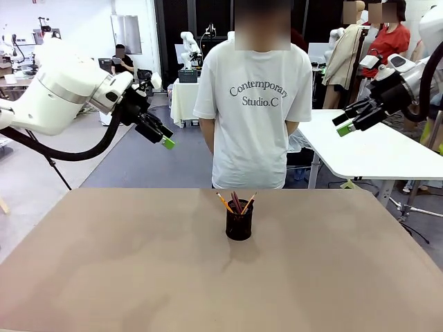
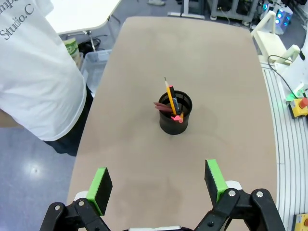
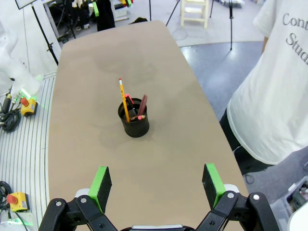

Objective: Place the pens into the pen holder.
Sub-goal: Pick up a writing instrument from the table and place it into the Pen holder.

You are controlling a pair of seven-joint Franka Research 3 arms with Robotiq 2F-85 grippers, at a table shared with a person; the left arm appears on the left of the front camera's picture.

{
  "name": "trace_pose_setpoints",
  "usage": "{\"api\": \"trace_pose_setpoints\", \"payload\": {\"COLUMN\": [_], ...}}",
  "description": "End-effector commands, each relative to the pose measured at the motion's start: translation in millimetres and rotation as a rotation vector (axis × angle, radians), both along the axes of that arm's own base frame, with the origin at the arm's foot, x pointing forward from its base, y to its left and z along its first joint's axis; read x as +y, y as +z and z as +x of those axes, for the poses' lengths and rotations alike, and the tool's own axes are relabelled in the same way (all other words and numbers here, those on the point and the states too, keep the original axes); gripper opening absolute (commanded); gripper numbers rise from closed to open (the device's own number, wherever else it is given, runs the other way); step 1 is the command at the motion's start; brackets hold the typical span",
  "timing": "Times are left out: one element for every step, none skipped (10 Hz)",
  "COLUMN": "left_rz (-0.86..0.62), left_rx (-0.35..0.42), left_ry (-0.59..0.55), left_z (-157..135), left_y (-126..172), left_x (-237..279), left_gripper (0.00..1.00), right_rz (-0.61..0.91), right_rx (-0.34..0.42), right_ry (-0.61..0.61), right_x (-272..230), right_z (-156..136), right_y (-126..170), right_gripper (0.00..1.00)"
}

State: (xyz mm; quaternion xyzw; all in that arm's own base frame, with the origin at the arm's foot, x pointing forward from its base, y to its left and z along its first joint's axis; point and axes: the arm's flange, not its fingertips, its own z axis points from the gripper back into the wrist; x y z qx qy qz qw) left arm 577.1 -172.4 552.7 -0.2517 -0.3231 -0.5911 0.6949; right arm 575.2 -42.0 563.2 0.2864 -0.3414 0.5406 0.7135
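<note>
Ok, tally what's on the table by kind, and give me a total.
Pen holder: 1
Yellow pencils: 2, standing in the holder
Other pens: 3 as best I can tell, since they are bunched together in the holder
Total: 6

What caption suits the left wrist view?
Open left gripper hovering above the table, with pens standing in the black mesh pen holder.
</note>
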Motion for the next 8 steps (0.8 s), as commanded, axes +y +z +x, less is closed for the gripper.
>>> {"api": "trace_pose_setpoints", "payload": {"left_rz": [0.0, 0.0, 0.0, 0.0, 0.0, 0.0, 0.0, 0.0], "left_rx": [0.003, 0.003, 0.003, 0.003, 0.003, 0.003, 0.003, 0.003], "left_ry": [0.001, 0.001, 0.001, 0.001, 0.001, 0.001, 0.001, 0.001], "left_z": [0.2, 0.2, 0.2, 0.2, 0.2, 0.2, 0.2, 0.2], "left_y": [-1.1, -1.1, -1.1, -1.1, -1.1, -1.1, -1.1, -1.1], "left_x": [0.0, 0.0, 0.0, 0.0, 0.0, 0.0, 0.0, 0.0], "left_gripper": [1.0, 1.0, 1.0, 1.0, 1.0, 1.0, 1.0, 1.0], "right_rz": [0.003, 0.003, 0.003, 0.003, 0.003, 0.003, 0.003, 0.003], "right_rx": [0.004, 0.004, 0.004, 0.004, 0.004, 0.004, 0.004, 0.004], "right_ry": [-0.014, -0.014, -0.014, -0.014, -0.014, -0.014, -0.014, -0.014], "right_x": [2.4, 2.4, 2.4, 2.4, 2.4, 2.4, 2.4, 2.4], "right_z": [-0.5, -0.5, -0.5, -0.5, -0.5, -0.5, -0.5, -0.5], "right_y": [2.7, 2.7, 2.7, 2.7, 2.7, 2.7, 2.7, 2.7], "right_gripper": [1.0, 1.0, 1.0, 1.0, 1.0, 1.0, 1.0, 1.0]}}
